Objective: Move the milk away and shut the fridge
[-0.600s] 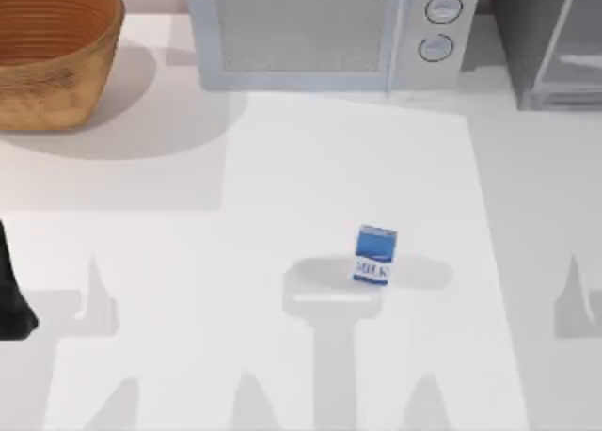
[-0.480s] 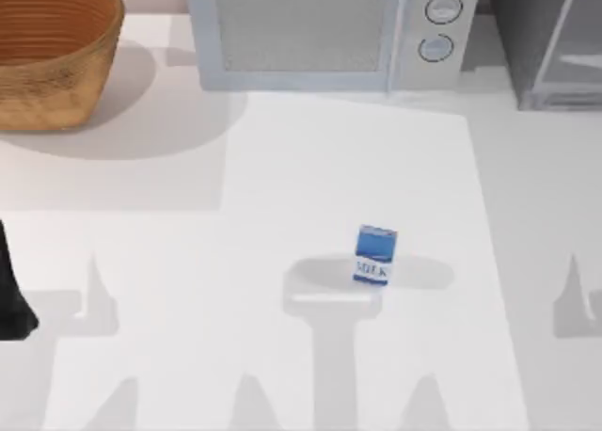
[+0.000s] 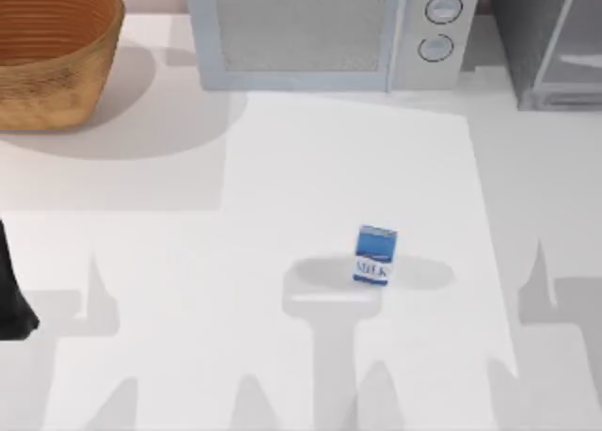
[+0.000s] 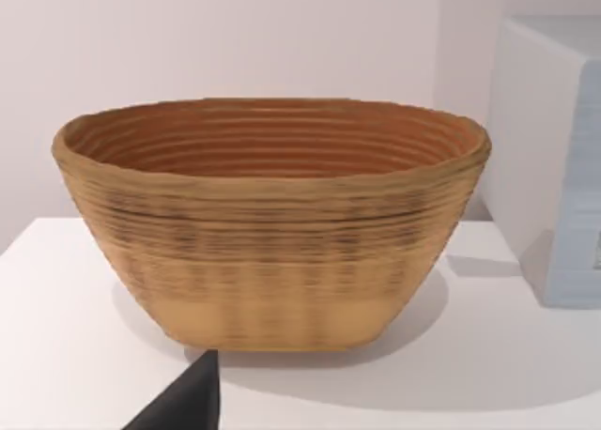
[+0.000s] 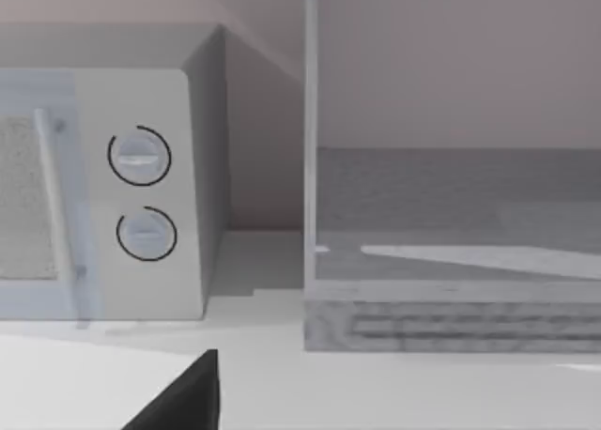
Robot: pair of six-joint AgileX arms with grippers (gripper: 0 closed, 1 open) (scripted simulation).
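The milk, a small carton with a blue top and a white lower part, stands upright on the white table slightly right of centre, with no gripper near it. The fridge is a dark-grey speckled cabinet at the back right corner. Its pale-framed glassy door panel sits at an angle to the cabinet. In the right wrist view the fridge faces me, with a dark tip of my right gripper low in the picture. My left arm rests at the table's left edge, and my left gripper points at the basket.
A light-grey microwave with two round knobs stands at the back centre, left of the fridge. A woven brown basket fills the back left corner. Arm shadows lie along the front of the table.
The arm shadow at the right of the table has slid leftward and new shadow shapes show along the front right. The milk and the left arm have not moved.
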